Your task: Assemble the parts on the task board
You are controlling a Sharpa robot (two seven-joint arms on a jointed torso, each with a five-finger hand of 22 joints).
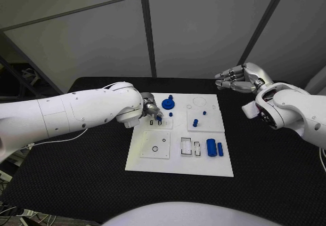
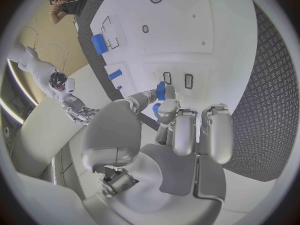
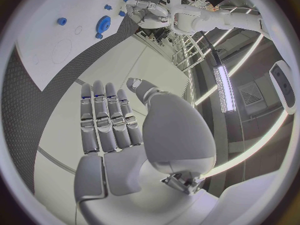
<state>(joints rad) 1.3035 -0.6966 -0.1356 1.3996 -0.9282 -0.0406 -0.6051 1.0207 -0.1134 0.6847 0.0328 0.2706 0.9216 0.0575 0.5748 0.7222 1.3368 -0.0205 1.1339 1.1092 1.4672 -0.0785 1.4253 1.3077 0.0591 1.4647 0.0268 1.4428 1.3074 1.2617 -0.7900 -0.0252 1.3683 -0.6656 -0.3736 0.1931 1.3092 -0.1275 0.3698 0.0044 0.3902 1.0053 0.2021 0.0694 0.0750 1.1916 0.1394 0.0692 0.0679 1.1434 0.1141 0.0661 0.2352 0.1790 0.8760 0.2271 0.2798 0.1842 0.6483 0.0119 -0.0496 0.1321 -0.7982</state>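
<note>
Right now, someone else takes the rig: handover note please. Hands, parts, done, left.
Left hand: over the task board near its far-left slots, pinching a small blue part at its fingertips.
Right hand: raised beyond the board's far-right corner, fingers apart, holding nothing.
Parts: blue gear at the far middle, small pegs mid-board, two blue cylinders lying near the right edge.
Done: cannot tell what is seated.
Left: place the held part, then the loose cylinders and the rest.

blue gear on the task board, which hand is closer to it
Left. The left hand is over the task board right beside the blue gear; the right hand hangs off past the board's far right corner.
</note>
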